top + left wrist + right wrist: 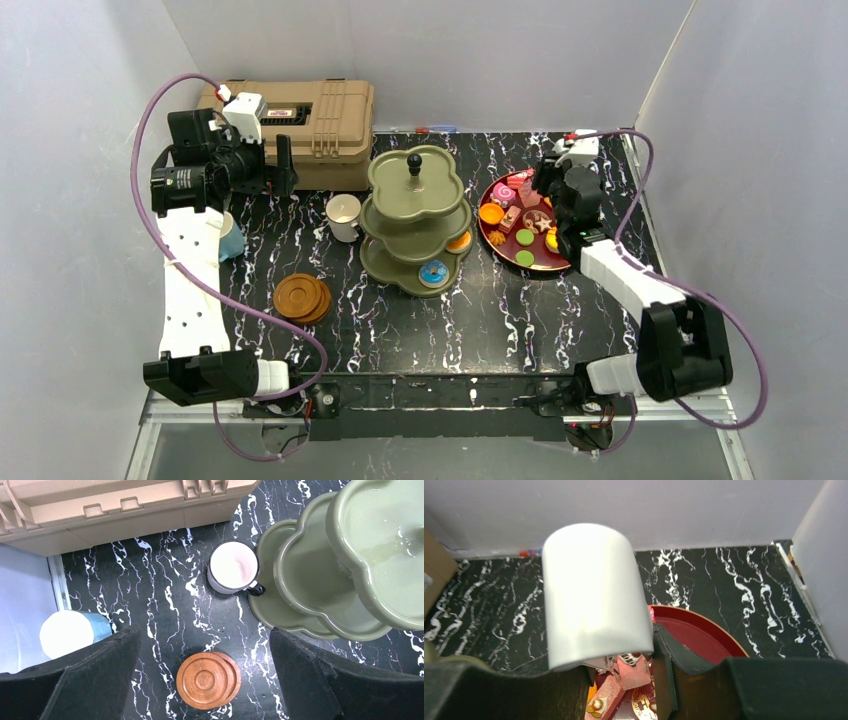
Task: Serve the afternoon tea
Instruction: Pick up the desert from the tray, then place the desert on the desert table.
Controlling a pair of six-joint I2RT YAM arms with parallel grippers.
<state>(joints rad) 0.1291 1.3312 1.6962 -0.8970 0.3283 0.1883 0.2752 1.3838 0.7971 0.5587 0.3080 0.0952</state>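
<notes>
Plainly, the olive-green three-tier stand (395, 180), glossy and mostly bare, is sitting well left of the right claw (552, 190), so a carried pastry could be dropping on the way. That claw is hovering over the dark-red plate (545, 267) of bright toy pastries (505, 192); a pale blur (594, 595) is hiding its grip, so I cannot tell. The left claw (204, 631) is gaping empty above the wooden saucers (207, 680).

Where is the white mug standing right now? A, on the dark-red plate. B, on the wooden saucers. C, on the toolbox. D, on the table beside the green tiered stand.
D: the white mug stands on the table next to the green tiered stand, apart from the wooden saucers.
</notes>
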